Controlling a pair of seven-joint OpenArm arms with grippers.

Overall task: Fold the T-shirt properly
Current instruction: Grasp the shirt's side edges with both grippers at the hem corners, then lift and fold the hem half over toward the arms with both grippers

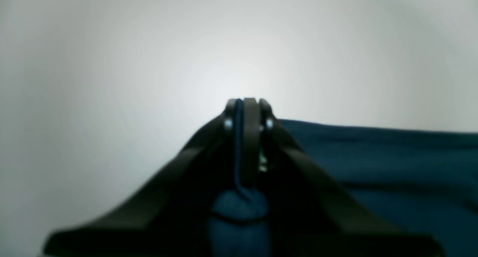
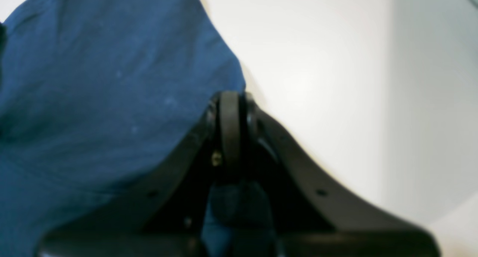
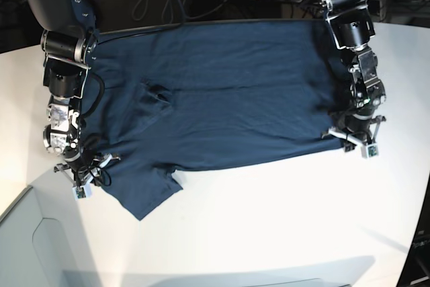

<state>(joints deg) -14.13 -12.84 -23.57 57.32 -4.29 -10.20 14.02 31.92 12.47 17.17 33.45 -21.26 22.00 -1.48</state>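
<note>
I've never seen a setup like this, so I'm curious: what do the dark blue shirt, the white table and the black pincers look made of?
The dark navy-blue short-sleeved T-shirt looks like soft matte knit, probably cotton: it wrinkles and drapes. The smooth white table seems laminate or painted board, with faint sheen. The left pincer and right pincer look like matte black moulded plastic, though blur leaves that open.
</note>
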